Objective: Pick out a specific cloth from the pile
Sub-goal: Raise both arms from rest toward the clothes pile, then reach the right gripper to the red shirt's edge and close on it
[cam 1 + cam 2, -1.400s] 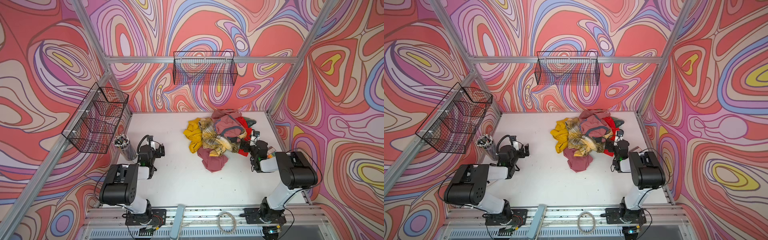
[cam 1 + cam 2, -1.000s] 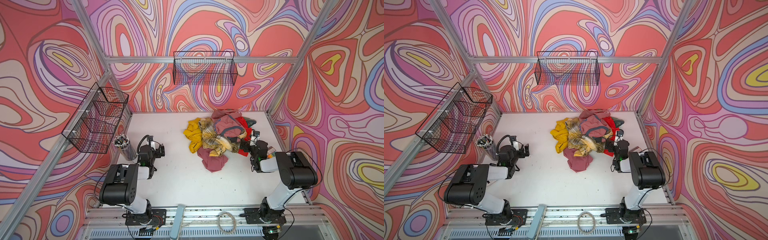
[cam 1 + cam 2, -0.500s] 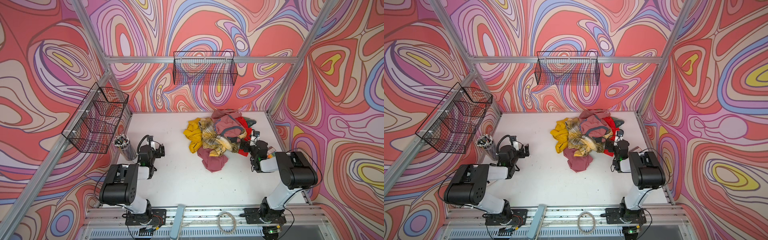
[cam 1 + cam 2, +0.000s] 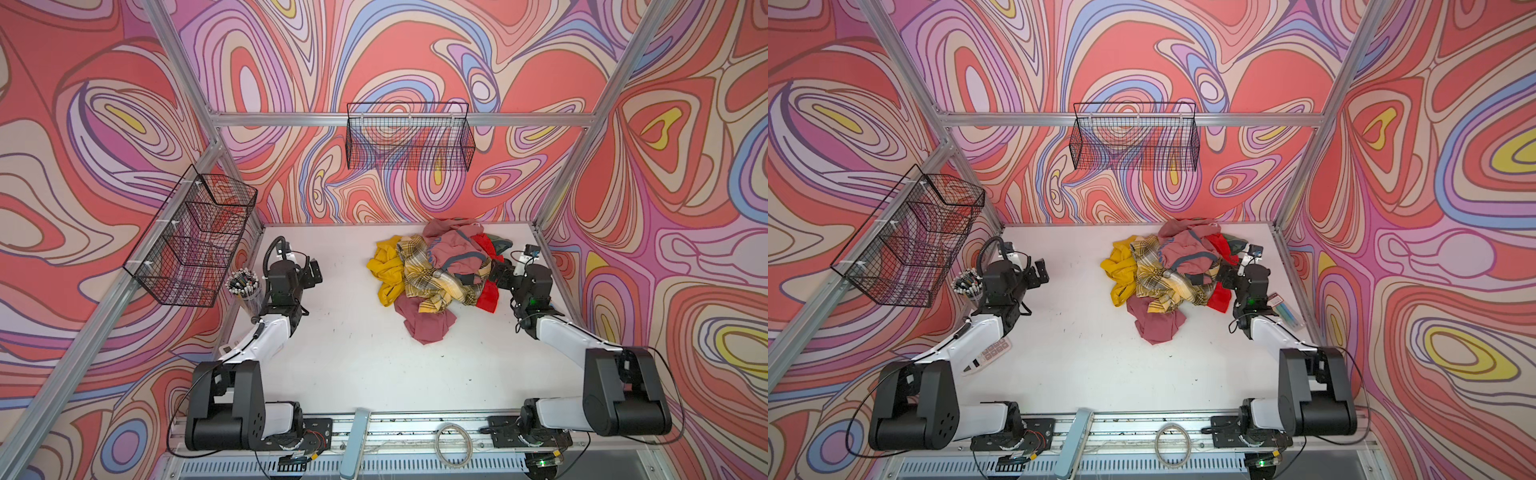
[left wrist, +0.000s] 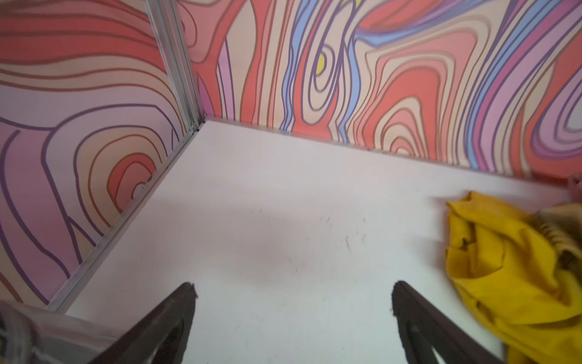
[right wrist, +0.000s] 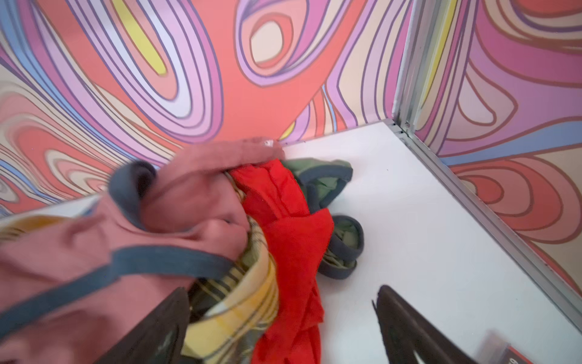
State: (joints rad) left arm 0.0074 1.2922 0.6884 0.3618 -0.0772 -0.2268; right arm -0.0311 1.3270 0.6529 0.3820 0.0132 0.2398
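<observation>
Surroundings: swirl-patterned walls in red, lilac and blue close three sides of a white tabletop (image 4: 353,365).
Pile: the pile (image 4: 432,270) sits toward the back right, a tangle of a mustard garment (image 4: 384,266), a yellow plaid shirt (image 4: 428,286), a dusty pink shirt (image 4: 455,253) and an olive green garment (image 6: 324,176).
Cloth: the cloth (image 6: 283,227), plain bright red, runs down the pile's right flank. Its upper end is tucked under the pink shirt, its tail spills onto the tabletop, and the olive piece lies just beside it.
Right arm: the right arm (image 4: 565,338) reaches in from the side where the red shows, likely because that flank is the exposed part.
Right jaws: wide apart, straddling the red fold. One is over plaid and pink fabric, the other is over bare tabletop, and nothing is gripped.
Left arm: the left arm (image 4: 272,328) is well apart from the pile, probably parked to leave room.
Left jaws: wide and empty over bare tabletop.
In the way: the pink shirt's blue-grey trim and a plaid fold lie over the red. Closing here may pinch plaid too, and pulling may drag the heap.
Around: a pen cup (image 4: 243,286) stands by the left arm. A side wire basket (image 4: 191,241) and a back wire basket (image 4: 409,137) hang on the walls, out of the reach.
</observation>
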